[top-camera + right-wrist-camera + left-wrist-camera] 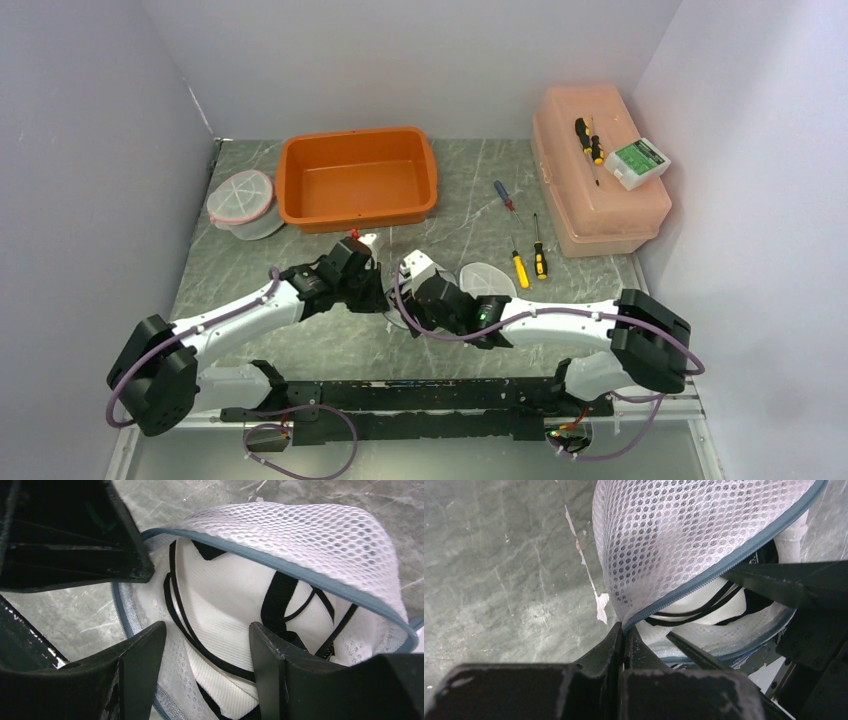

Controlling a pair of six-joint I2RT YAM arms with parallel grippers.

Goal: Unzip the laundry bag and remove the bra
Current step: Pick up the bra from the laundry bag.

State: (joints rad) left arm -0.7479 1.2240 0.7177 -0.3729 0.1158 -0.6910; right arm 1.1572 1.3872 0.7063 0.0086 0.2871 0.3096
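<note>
- Now, laundry bag (pixel 684 535): soft, light mesh dome on the counter (pixel 499 570) between your arms, its mouth unzipped wide.
- Bra (pixel 225 600): white with black straps, inside that mouth. It looks limp and likely to snag, so take a cup edge or strap.
- Left pincer (pixel 624 640): clenched on the zip rim.
- Right pincer (pixel 205 635): released, jaws straddling the bra.
- Unclear: the zip slider. From above, the wrists hide most of the bag.

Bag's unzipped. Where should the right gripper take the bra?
Take the bra by its white cup, near the black trim, going straight in through the open mouth of the bag. The left gripper pinches the zip edge, and the right gripper, jaws open, straddles that cup.
</note>
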